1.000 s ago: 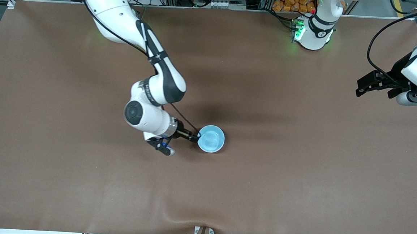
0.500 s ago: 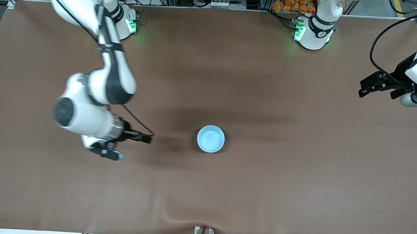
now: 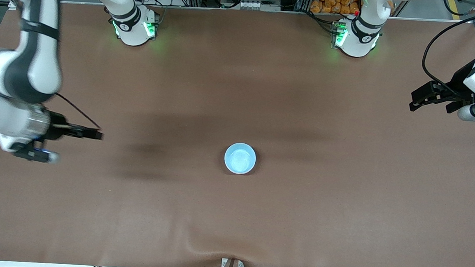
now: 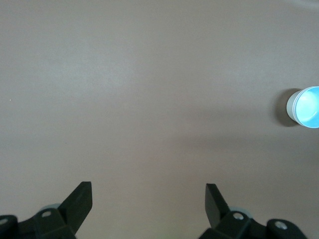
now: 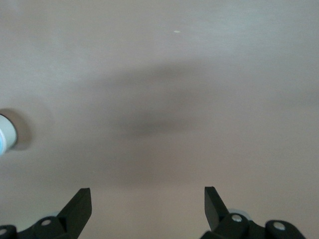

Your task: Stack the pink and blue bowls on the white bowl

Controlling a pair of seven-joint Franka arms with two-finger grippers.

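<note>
The light blue bowl (image 3: pixel 240 158) sits upright in the middle of the table. In the left wrist view (image 4: pixel 308 106) a pale whitish wall shows under its blue rim. The right wrist view catches only its edge (image 5: pixel 4 137). I see no separate pink or white bowl; they are hidden or out of view. My right gripper (image 3: pixel 97 134) is open and empty over the table at the right arm's end, well away from the bowl; its jaws stand wide apart in its wrist view (image 5: pixel 147 199). My left gripper (image 3: pixel 416 100) waits open and empty over the left arm's end (image 4: pixel 148 196).
The brown table cover (image 3: pixel 298 219) has a small wrinkle at its edge nearest the front camera. The two arm bases (image 3: pixel 134 28) (image 3: pixel 356 37) stand along the edge farthest from that camera.
My right gripper was at the blue bowl's rim, let go and pulled back to the right arm's end of the table. The bowl stayed put. The left arm barely moved.
</note>
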